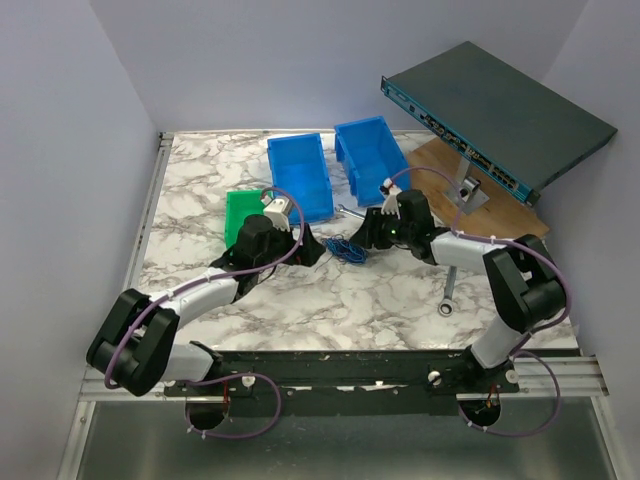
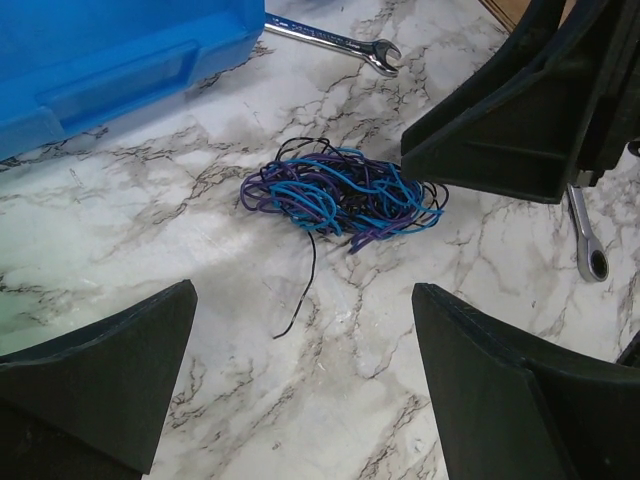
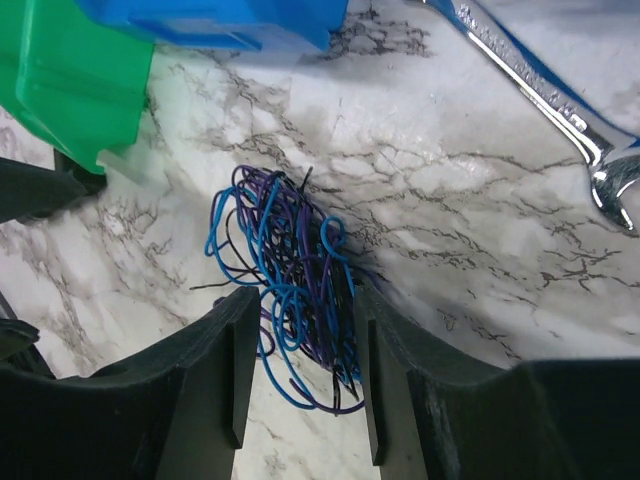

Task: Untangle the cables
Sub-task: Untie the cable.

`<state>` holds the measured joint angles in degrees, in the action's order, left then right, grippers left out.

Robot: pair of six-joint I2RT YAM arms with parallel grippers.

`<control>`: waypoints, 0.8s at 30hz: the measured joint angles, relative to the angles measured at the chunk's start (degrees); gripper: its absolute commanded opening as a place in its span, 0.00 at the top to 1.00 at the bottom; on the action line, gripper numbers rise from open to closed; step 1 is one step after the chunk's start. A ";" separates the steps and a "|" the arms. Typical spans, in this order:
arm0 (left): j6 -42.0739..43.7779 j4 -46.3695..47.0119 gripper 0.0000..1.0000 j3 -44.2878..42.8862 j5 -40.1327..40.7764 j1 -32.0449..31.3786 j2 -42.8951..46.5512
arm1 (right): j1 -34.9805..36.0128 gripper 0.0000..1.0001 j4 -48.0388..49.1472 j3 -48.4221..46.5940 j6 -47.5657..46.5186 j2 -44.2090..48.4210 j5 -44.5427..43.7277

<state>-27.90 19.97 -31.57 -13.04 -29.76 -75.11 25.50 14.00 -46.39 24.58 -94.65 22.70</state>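
Blue, purple and black hair-thin wires, the cables [image 2: 340,195]: one knotted wad, lying on the white-and-grey marbled table [image 2: 300,420] midway between the two arms.

Progress: no strand is lying separated from the wad, and only one black tail is trailing out of it. By my judgement the untangling is barely beginning, with all the pulling apart yet to do.

Tool one, the black two-finger right gripper [image 3: 308,310]: standing astride one end of the wad, jaws partly apart, wires running through the gap. I cannot tell whether it is pinching them or only flanking them.

Tool two, the matching left gripper [image 2: 303,320]: gaping wide, holding nothing, facing the wad from the opposite side, near but not touching. The black tail is pointing toward its gap.

Surroundings: a long silver open-ended wrench [image 2: 330,40] is lying beyond the wad, apart from it. Two blue plastic bins [image 2: 110,60] and a green plastic bin [image 3: 70,80] are standing further off.
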 measured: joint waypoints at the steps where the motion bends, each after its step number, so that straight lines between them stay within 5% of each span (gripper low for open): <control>1: 0.00 -0.07 0.08 0.00 0.00 0.00 0.00 | 0.00 0.55 0.04 -0.44 0.00 -1.03 0.48; 13: -1.27 -3.19 0.13 -3.80 -2.32 0.07 -5.90 | 2.97 0.62 2.27 6.82 3.28 0.22 3.76; 24: -1.49 -5.22 0.14 -7.19 -5.66 0.07 -10.19 | 3.32 0.37 4.66 9.07 5.84 2.03 3.04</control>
<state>-29.39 14.74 -38.76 -18.70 -29.69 -85.30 28.82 18.65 -37.32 30.41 -92.62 25.74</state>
